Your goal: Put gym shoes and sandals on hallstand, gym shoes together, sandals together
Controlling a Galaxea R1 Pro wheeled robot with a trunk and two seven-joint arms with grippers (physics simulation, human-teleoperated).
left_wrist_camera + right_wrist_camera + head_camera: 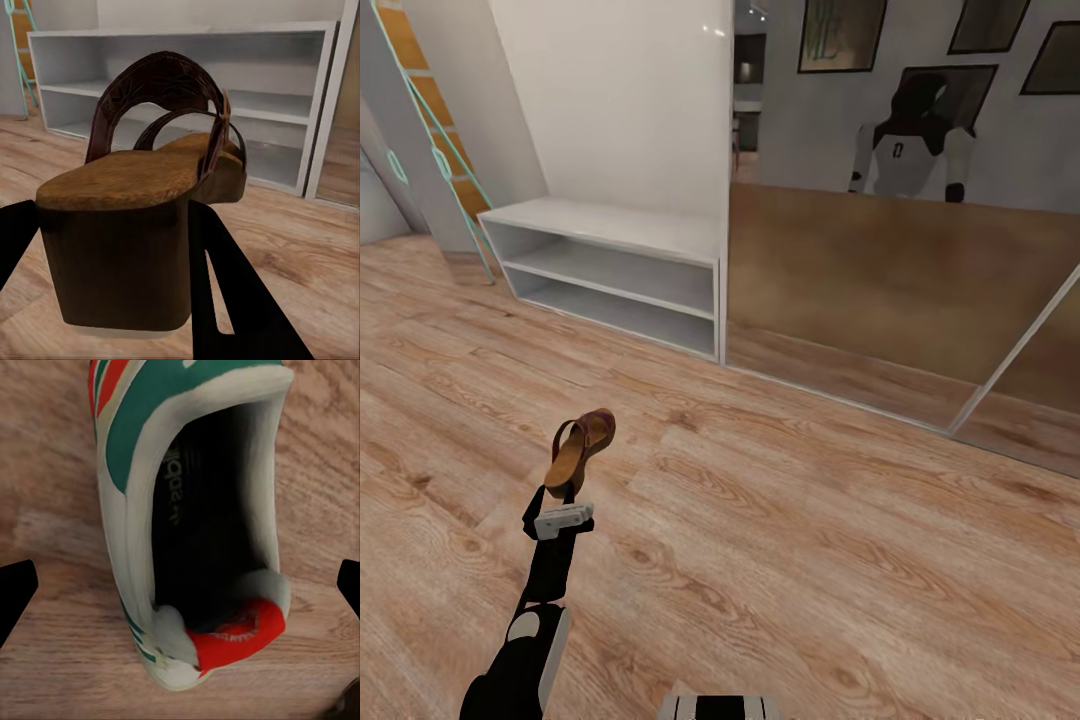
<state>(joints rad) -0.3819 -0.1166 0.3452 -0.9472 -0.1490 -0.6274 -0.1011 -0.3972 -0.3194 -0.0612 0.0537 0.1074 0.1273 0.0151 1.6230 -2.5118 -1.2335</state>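
- Light brown wood-plank corridor floor (pixel 840 560) runs ahead to the wide pale grey-white hallstand (pixel 610 228) with its 2 low open shelves, standing against the wall beside a big mirrored panel (pixel 900 290) that reflects the robot.
- Left gripper (pixel 567 497) is up off the planks, its fingers clamped on the heel end of 1 brown leather sandal with tan insole and dark straps (pixel 581 449); the toe points towards the rack.
- From the left wrist, that sandal's chunky heel sits between the 2 dark fingers (pixel 247 300), shelves straight behind it.
- Over on the right wrist camera, a white lace-up gym shoe with teal-green and red-orange trim (pixel 191 510) lies on the floor directly below, opening up; the right gripper (pixel 180 585) has its fingertips spread wide to either side, touching nothing.
- Step in hand, by my read: lowering the open right gripper onto the gym shoe to pick it up, while the left holds this sandal, well apart from the rack for now.
- Next call: go down further with the right gripper, close it on the gym shoe, then lift the shoe while keeping hold of the sandal.
- No footwear shows on the rack so far.
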